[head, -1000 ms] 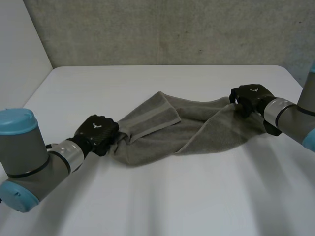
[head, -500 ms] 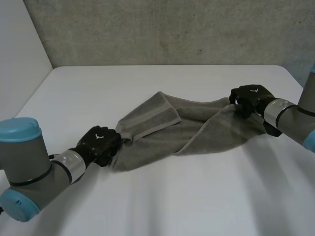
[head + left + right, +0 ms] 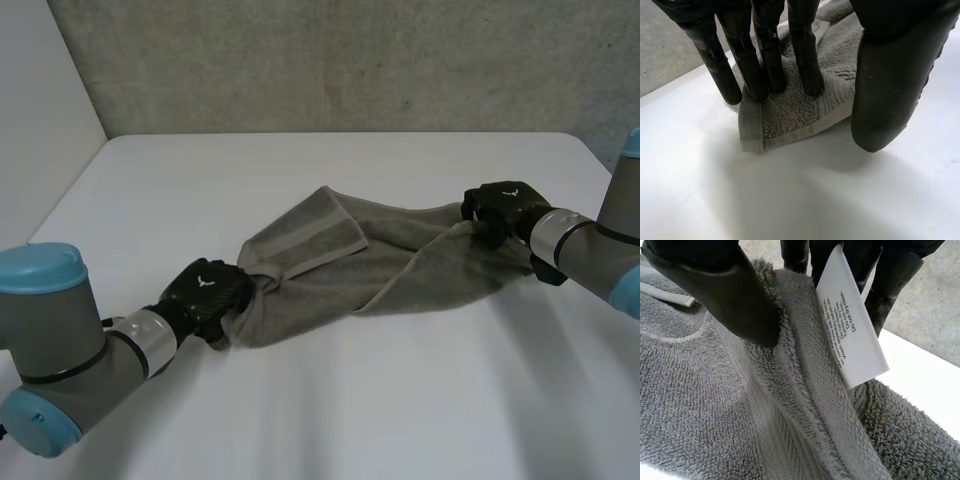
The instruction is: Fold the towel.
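Observation:
A grey towel [image 3: 400, 260] lies bunched and partly folded across the middle of the white table, stretched between both hands. My left hand [image 3: 205, 292] is at its near left corner. In the left wrist view that corner [image 3: 790, 117] lies flat on the table under the straight fingers [image 3: 767, 55], and the thumb [image 3: 890, 85] stands apart beside it, so the hand is open. My right hand [image 3: 497, 205] is shut on the far right edge. There the thumb [image 3: 725, 290] and fingers pinch a ridge of the towel [image 3: 805, 405] next to its white care label [image 3: 850, 335].
The white table [image 3: 350, 400] runs wide in front of and behind the towel. A grey wall [image 3: 330, 60] stands along its far edge, and the table's left edge runs beside my left arm [image 3: 60, 340].
My left hand has uncurled its fingers and let go of the towel corner, which now lies on the table. My right hand has shifted slightly left, still gripping.

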Motion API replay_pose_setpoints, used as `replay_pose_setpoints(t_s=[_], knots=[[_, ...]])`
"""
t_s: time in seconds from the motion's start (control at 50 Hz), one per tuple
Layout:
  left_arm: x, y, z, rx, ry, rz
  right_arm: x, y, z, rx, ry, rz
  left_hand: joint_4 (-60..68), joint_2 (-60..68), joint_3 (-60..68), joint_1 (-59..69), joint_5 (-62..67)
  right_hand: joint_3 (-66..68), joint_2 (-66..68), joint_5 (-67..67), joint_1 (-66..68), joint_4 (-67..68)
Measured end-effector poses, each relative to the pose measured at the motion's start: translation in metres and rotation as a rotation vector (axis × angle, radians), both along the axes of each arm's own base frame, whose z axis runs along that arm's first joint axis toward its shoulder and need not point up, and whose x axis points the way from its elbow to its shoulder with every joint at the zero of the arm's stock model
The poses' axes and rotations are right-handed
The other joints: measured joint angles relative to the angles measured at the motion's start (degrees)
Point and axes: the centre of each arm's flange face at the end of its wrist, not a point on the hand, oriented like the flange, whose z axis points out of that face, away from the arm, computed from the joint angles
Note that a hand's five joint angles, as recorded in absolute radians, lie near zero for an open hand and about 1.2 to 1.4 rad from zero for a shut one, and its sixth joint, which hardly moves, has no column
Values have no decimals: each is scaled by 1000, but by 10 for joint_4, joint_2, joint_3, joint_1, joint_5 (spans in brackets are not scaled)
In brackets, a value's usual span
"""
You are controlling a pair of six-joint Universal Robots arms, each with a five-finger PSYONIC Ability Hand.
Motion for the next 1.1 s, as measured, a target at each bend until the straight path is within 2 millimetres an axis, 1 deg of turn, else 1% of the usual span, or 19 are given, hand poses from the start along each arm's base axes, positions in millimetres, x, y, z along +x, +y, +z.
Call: replay_pose_setpoints(t_s=[0.28,0.46,0.52,0.58,0.6,0.66,0.68,0.7,0.78,0.84,0.86,0.88,0.9,0.92,0.96,0.98,1.02,1.08,1.1], knots=[[-2,3,0,3,1,-7,0,0,-1,-2,6,2,0,-2,0,-1,1,0,0,0,0,0],[-11,3,2,-11,11,-29,1,1,-6,3,24,10,18,17,18,37,40,0,0,0,0,0],[-14,3,1,-12,11,-37,1,1,-7,5,27,13,75,76,75,90,92,0,0,0,0,0],[-17,4,0,-9,11,-44,2,2,-8,5,28,16,199,198,195,207,211,0,0,0,0,0],[-17,4,0,-9,11,-45,2,2,-8,5,28,16,213,211,213,220,224,0,0,0,0,0],[-18,4,-1,-9,12,-48,3,2,-8,5,27,18,358,348,353,350,365,0,0,0,0,0],[-18,4,0,-9,13,-48,3,2,-7,5,27,18,386,380,381,377,389,0,0,0,0,0],[-18,3,1,-13,15,-47,3,2,-7,5,27,18,419,407,415,388,411,0,0,0,0,0],[-19,1,8,-29,27,-42,3,2,-2,-6,24,20,435,419,425,388,416,0,0,0,0,0],[-18,-3,21,-57,49,-27,2,2,11,-35,18,18,435,420,426,388,417,0,0,0,0,0],[-17,-6,29,-74,62,-16,2,2,18,-51,15,17,435,420,426,388,417,0,0,0,0,0],[-16,-7,32,-83,68,-10,1,3,23,-63,12,16,435,420,426,388,417,0,0,0,0,0],[-15,-10,41,-100,81,4,1,3,34,-87,8,14,436,420,426,388,417,0,0,0,0,0],[-14,-12,45,-110,88,13,0,4,39,-98,6,13,436,420,426,388,417,0,0,0,0,0],[-10,-19,65,-153,117,50,-2,8,66,-161,-7,9,436,420,426,388,419,0,0,0,0,0],[-8,-20,71,-164,125,62,-2,9,74,-178,-11,8,436,420,426,388,419,0,0,0,0,0],[-3,-25,88,-200,148,94,-3,14,97,-233,-22,8,436,420,426,388,419,0,0,0,0,0],[12,-33,137,-295,215,168,-10,30,152,-363,-49,13,436,422,428,388,420,0,0,0,0,0],[14,-34,145,-310,226,176,-12,32,161,-383,-52,12,436,422,428,388,421,0,0,0,0,0]])
